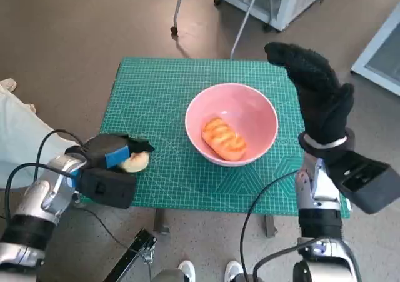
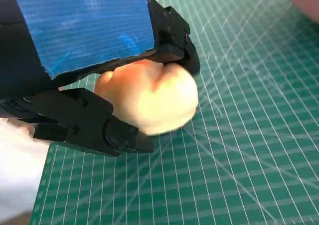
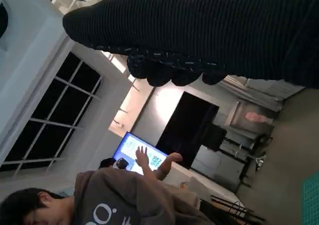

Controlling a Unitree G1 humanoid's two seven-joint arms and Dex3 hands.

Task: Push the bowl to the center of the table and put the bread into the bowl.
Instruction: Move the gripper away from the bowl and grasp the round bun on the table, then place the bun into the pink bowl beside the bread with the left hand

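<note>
We see the pink bowl [image 1: 231, 124] sitting near the middle of the green gridded surface [image 1: 162, 94], with an orange-brown loaf of bread [image 1: 224, 139] already lying inside it, toward the near wall of the bowl.

Our left hand [image 1: 112, 163] rests at the near left edge of the surface, well apart from the bowl. In the left wrist view its black fingers [image 2: 94, 127] are clamped around a second, pale piece of bread [image 2: 154, 98]; the blue-taped back covers the roll from above and a lower finger presses in under it. The roll sits low over the mat; we cannot tell whether it touches it.

Our right hand [image 1: 315, 91], in the black knitted glove, is raised beside the bowl's right side, over the far right part of the surface, holding nothing. The fingers lie close together, bent over at their ends.

In the right wrist view a person [image 3: 114, 200] in a grey top sits in front of a lit screen [image 3: 139, 152].
</note>
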